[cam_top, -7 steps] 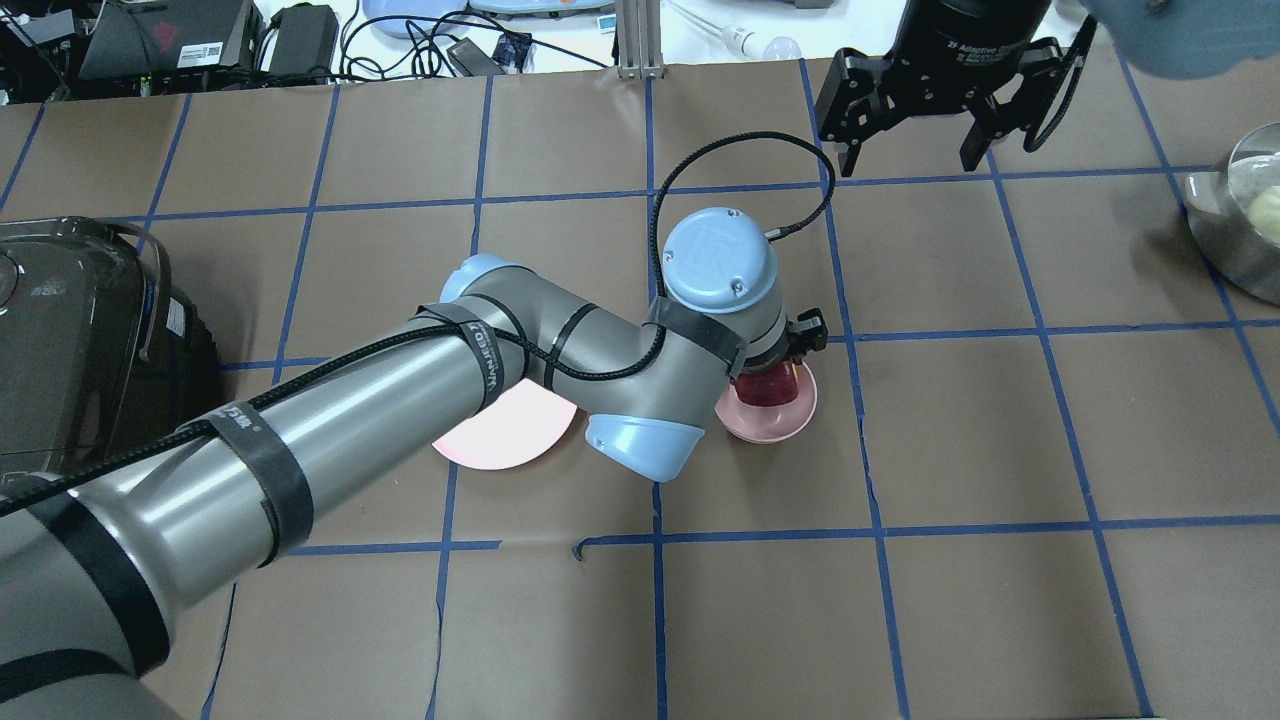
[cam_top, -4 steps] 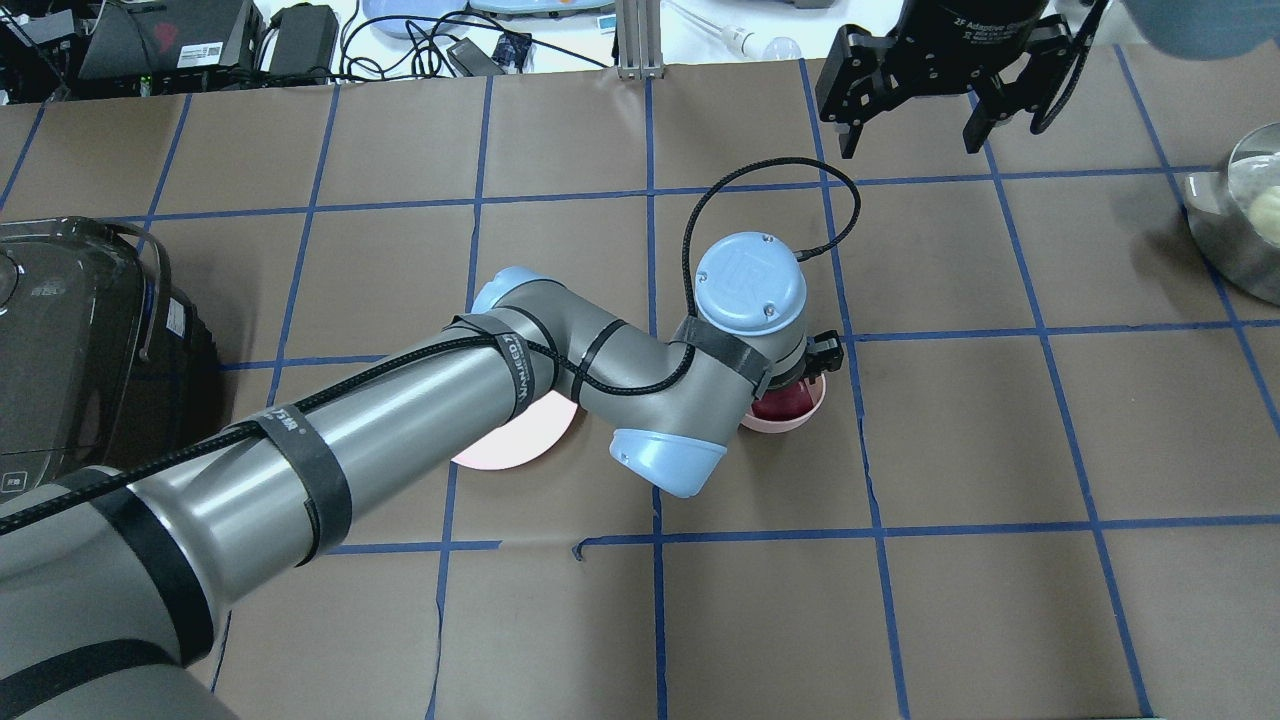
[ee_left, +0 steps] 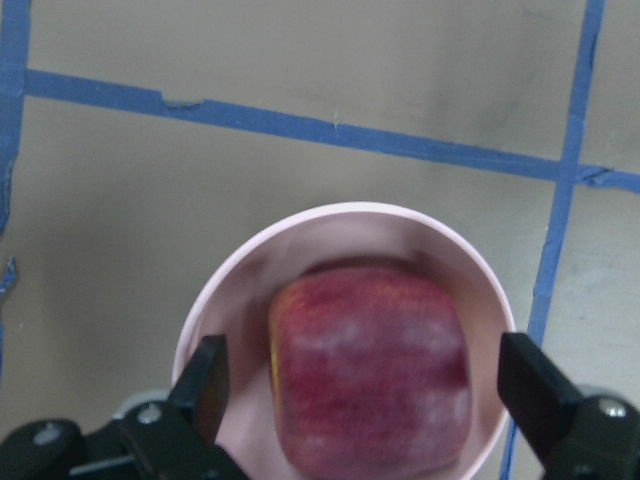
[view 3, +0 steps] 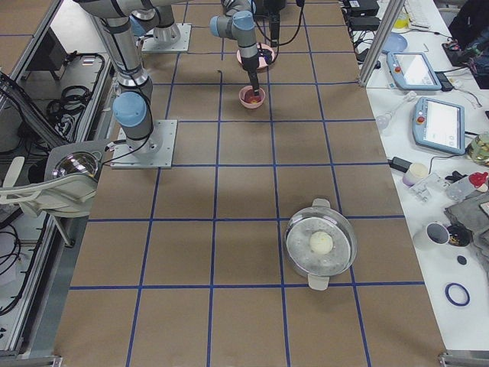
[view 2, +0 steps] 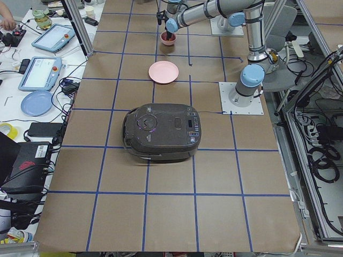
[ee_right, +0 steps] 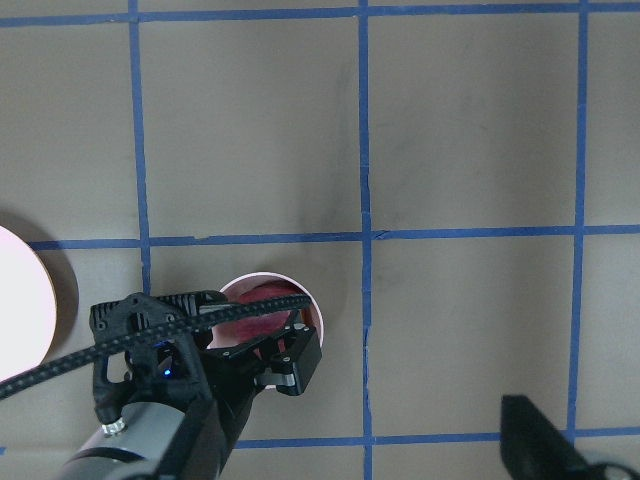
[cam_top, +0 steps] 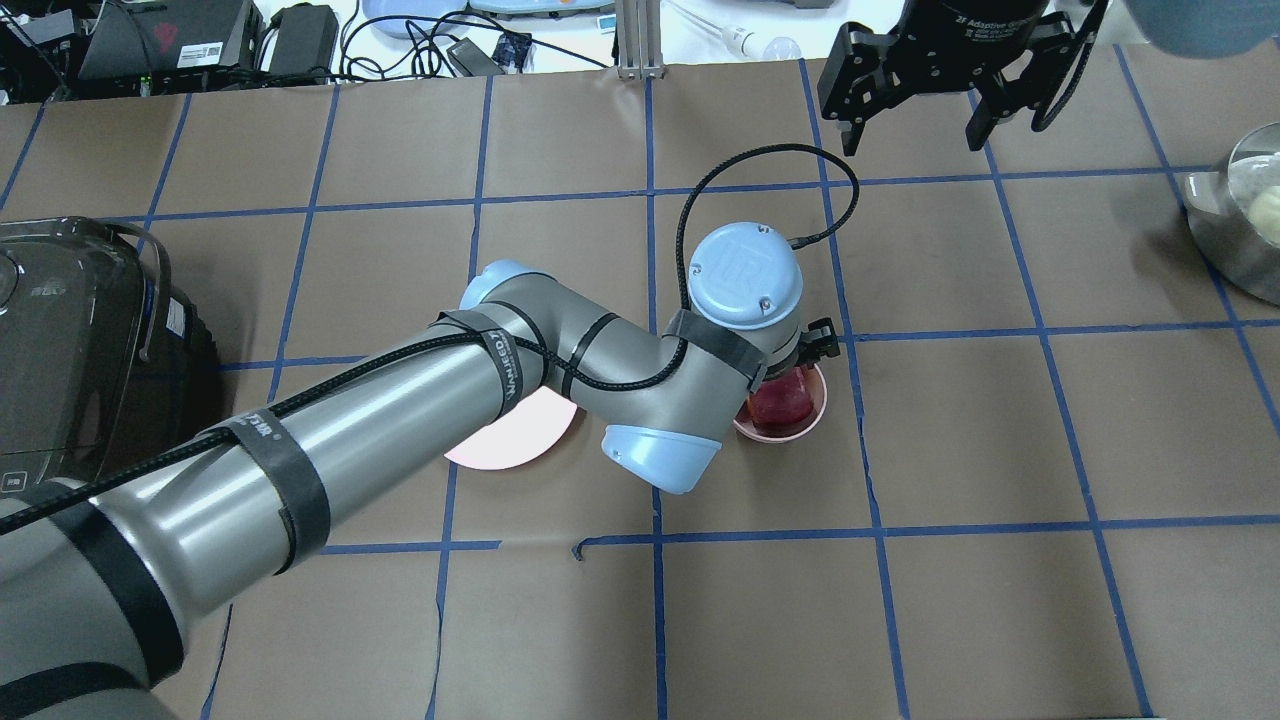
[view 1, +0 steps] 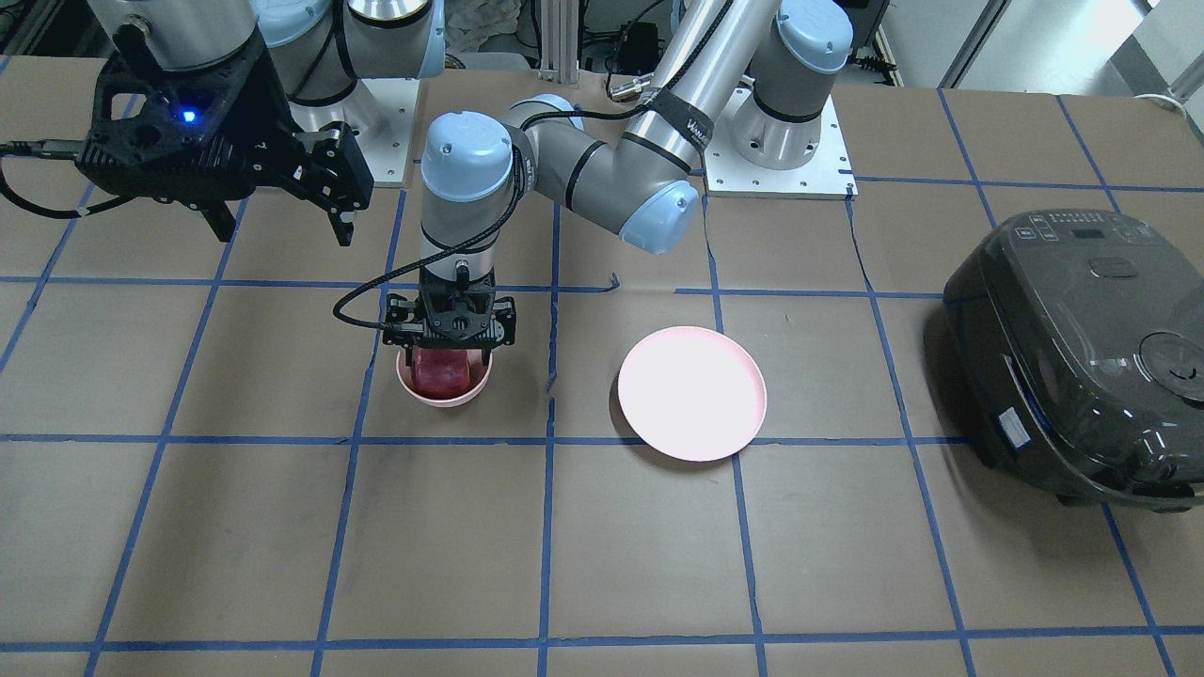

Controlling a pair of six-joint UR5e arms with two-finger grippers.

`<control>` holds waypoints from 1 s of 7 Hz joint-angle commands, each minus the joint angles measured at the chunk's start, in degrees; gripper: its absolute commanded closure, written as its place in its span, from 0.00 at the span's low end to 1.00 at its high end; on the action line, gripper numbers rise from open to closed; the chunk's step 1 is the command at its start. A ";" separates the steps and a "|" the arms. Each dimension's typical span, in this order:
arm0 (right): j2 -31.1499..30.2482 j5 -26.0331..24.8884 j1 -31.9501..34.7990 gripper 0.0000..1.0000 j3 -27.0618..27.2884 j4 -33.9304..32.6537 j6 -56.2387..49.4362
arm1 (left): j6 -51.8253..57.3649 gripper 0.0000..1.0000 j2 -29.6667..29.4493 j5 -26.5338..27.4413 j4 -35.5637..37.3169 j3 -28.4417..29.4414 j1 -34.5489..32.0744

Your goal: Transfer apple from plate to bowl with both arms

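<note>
The dark red apple [ee_left: 370, 380] sits inside the small pink bowl [ee_left: 340, 212]. My left gripper [ee_left: 370, 385] hangs straight down over the bowl, open, with one finger on either side of the apple and a gap at each. The same shows in the front-facing view: gripper [view 1: 450, 353], apple [view 1: 442, 374], bowl [view 1: 442, 400]. From overhead my wrist covers part of the bowl [cam_top: 820, 405] and apple [cam_top: 785, 405]. The pale pink plate [view 1: 691, 393] lies bare beside it, half hidden overhead [cam_top: 510, 440]. My right gripper [cam_top: 912, 140] is open and empty, raised high beyond the bowl [view 1: 282, 226].
A dark rice cooker [view 1: 1082, 348] stands on my left side of the table [cam_top: 70, 340]. A metal pot [cam_top: 1240, 220] with a pale round thing inside stands at my far right [view 3: 321, 245]. Blue tape lines grid the brown table cover.
My left wrist has shifted a little to the right over the bowl. My right gripper has moved slightly toward the table's far edge.
</note>
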 commanded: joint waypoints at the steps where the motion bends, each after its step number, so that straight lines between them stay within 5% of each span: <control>1: 0.07 -0.21 0.06 0.00 0.05 0.00 0.08 | 8.83 0.00 7.96 -0.26 -6.30 -2.70 6.04; 5: -0.02 -0.38 0.06 0.00 0.05 0.08 0.08 | 30.28 0.00 20.72 0.17 -21.12 -6.32 26.16; 7: -0.02 -0.30 0.06 0.00 0.05 0.17 -0.01 | 40.20 0.00 26.18 0.44 -38.73 2.59 33.64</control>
